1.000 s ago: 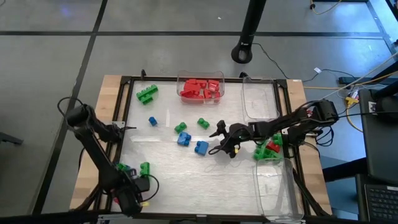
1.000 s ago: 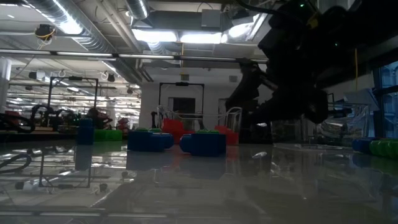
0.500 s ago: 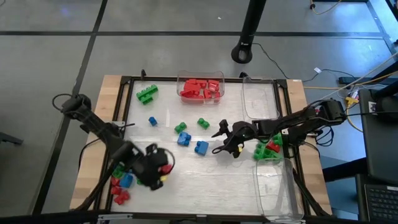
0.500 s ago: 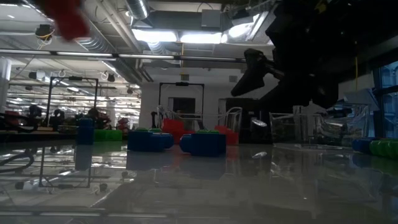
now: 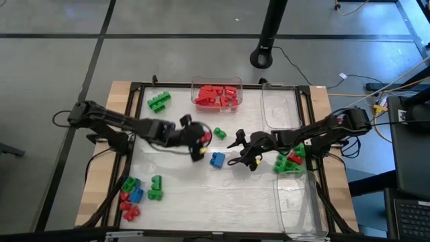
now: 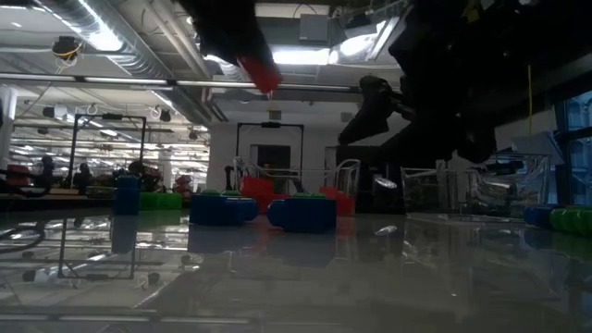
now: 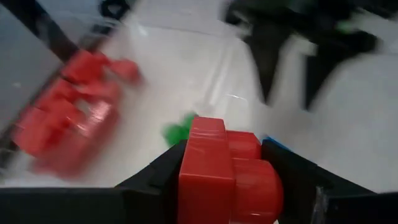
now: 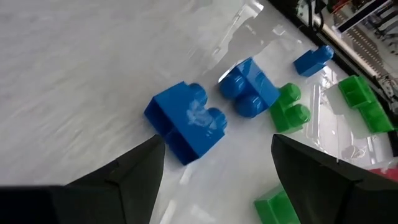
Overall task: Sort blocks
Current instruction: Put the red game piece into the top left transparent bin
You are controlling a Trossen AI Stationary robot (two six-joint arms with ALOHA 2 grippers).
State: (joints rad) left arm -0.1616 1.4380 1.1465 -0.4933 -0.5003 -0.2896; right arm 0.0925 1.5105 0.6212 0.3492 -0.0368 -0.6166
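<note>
My left gripper [image 5: 200,138] hovers over the middle of the table, shut on a red block [image 7: 227,169] that also shows high up in the low view [image 6: 259,70]. My right gripper [image 5: 240,152] stands open just right of a blue block [image 5: 217,159] lying on the table, seen close in its wrist view [image 8: 186,122]. A second blue block [image 8: 249,93] and a green one [image 8: 289,109] lie behind it. A bin of red blocks [image 5: 217,95] sits at the far edge. A green block [image 5: 220,133] lies between the grippers. My left gripper pinches the red block between its studs and its underside [image 7: 198,171], one finger on each side, studs pointing sideways at the right-hand finger. The arm reaches in from the table's left. The block is lifted clear, well above the table.
Green blocks [image 5: 158,101] and a small blue one [image 5: 164,131] lie far left. A mixed pile [image 5: 131,196] and a green block [image 5: 156,188] sit near left. A loose group of green blocks [image 5: 289,163] with a red one and two clear bins [image 5: 281,107] [image 5: 299,205] line the right side.
My left arm has swung from the near-left corner of the table, by the mixed pile, up and toward the middle and the far edge, carrying the red block. It now covers three blocks that showed before. My right gripper has risen a little and stayed open.
</note>
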